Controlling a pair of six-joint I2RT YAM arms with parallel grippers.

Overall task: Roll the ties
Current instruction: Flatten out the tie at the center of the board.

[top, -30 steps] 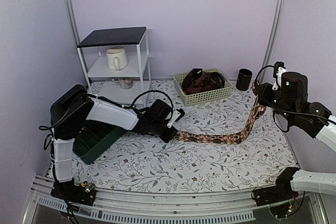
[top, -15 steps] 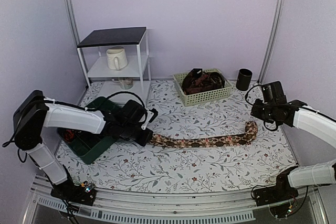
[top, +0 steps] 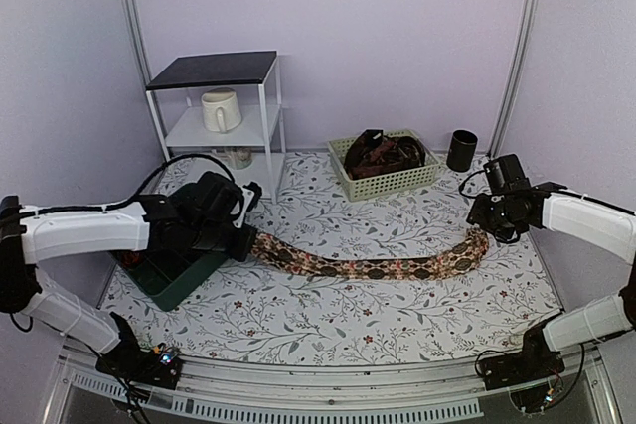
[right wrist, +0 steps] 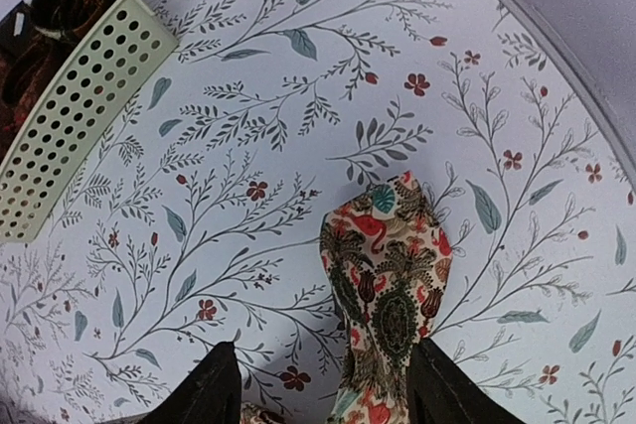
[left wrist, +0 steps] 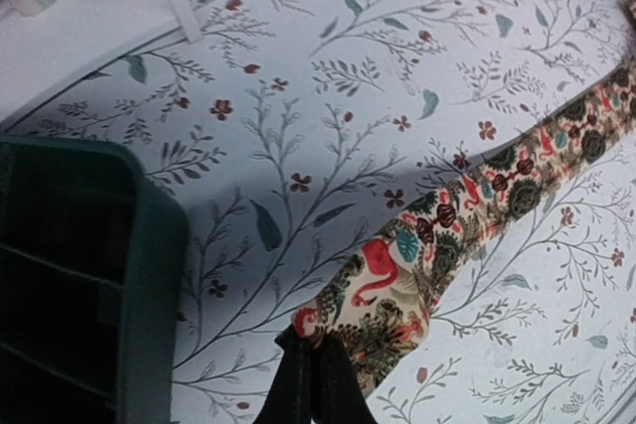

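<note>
Top external view first: the patterned tie (top: 368, 267) now lies stretched across the floral tablecloth (top: 328, 330). It runs from the left gripper (top: 243, 237) beside the green bin (top: 177, 273) over to the right gripper (top: 495, 227) near the right edge. A second ago my right arm held the far end lifted toward the back corner, with the fabric hanging in a bend; since then it has come down and let go. On the right wrist camera I see its two fingers (right wrist: 214, 389) standing spread, one on each side of the tie's broad end, which rests flat on the cloth and touches neither. Meanwhile my left arm has drawn back toward the left, dragging the other end with it, and that pull has taken out most of the slack. On the left wrist camera the dark fingertips (left wrist: 303, 389) are pressed together with the fabric's end pinched between them, so that side is clamped on the tie. I judge the laying-out step as just finished: the tie is flat, in a gentle curve, and no coil has been started. More ties (top: 383, 154) sit heaped in the pale basket (top: 393, 184) at the back, so I reckon the task is early
</note>
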